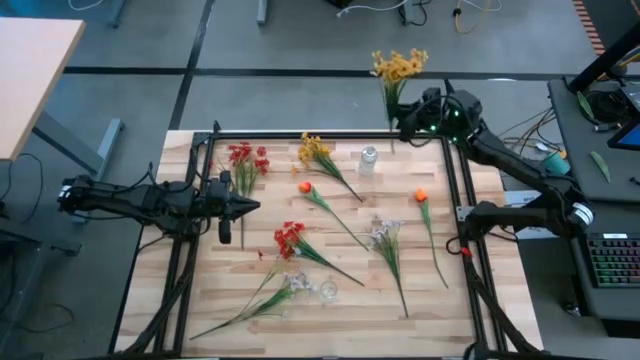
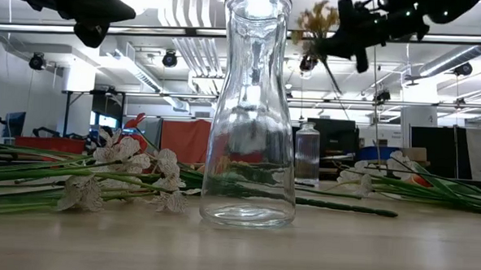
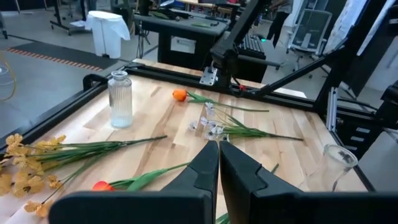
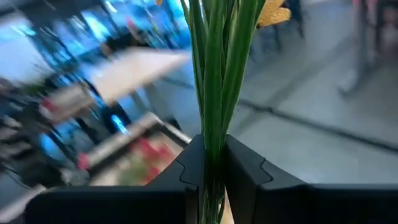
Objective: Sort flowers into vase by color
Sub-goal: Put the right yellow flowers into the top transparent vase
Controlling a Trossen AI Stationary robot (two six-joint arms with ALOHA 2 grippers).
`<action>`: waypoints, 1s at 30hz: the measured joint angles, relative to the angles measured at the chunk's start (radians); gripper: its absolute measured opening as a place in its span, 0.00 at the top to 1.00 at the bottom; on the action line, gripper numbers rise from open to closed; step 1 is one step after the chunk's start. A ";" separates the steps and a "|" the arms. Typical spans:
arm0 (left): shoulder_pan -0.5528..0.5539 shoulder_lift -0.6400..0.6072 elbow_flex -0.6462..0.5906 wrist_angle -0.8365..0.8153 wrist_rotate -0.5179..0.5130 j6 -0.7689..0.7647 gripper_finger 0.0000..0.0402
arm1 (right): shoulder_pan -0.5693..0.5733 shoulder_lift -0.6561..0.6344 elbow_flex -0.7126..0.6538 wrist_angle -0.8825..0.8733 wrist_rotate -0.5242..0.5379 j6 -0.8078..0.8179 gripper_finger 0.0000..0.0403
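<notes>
My right gripper [image 1: 403,118] is raised over the table's far edge, shut on a yellow flower spray [image 1: 398,66] whose blossoms point beyond that edge. My left gripper [image 1: 250,208] hovers shut over the table's left part, touching nothing. Lying flat on the wood are red sprays [image 1: 244,160] [image 1: 290,238], another yellow spray [image 1: 318,153], two orange flowers [image 1: 305,187] [image 1: 421,196] and white sprays [image 1: 385,236] [image 1: 282,293]. A small ribbed glass vase [image 1: 369,160] stands toward the far side. A clear glass carafe [image 2: 252,111] stands near the near edge. My right gripper pinches the yellow spray's bundled green stems [image 4: 212,124] between its two fingers, which lie across the stems some way below the blossoms [image 4: 273,12]. The spray is lifted clear of the table, high in the low view [image 2: 314,24], with a stem end [image 2: 334,82] trailing past the fingers.
A black metal frame [image 1: 330,137] borders the table's far, left and right sides. The flowers lie scattered over the table's far, middle and near parts. A keyboard [image 1: 612,262] and a desk stand to the right of the table, and another table corner [image 1: 30,70] at far left.
</notes>
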 joint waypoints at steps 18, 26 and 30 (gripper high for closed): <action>0.000 0.002 0.000 0.005 0.000 -0.008 1.00 | 0.097 0.182 -0.274 0.797 0.095 -0.066 0.91; 0.000 0.002 0.000 0.004 0.000 -0.007 1.00 | 0.097 0.248 -0.311 0.873 0.125 -0.139 0.91; 0.000 0.002 0.000 0.004 0.000 -0.006 1.00 | 0.097 0.290 -0.315 0.918 0.125 -0.142 0.91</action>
